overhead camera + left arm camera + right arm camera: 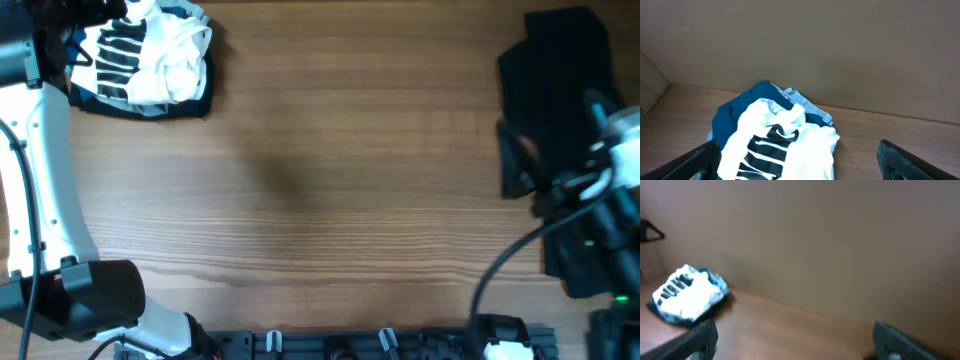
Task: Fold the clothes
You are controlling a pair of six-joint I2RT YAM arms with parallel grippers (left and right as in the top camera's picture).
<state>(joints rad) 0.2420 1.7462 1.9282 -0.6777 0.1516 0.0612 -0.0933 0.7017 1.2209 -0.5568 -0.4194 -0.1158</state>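
Note:
A pile of crumpled clothes (150,60) lies at the table's far left: a white garment with black stripes on top of dark blue cloth. It also shows in the left wrist view (780,145) and, small, in the right wrist view (687,295). My left gripper (800,167) is open and empty, its fingers either side of the pile, above it. A dark garment (555,90) lies at the far right. My right gripper (795,345) is open and empty above the dark garment, at the right edge.
The wooden table (330,170) stretches between the two heaps. A brown wall (815,45) stands behind the table. Cables and the arm bases sit along the near edge (380,340).

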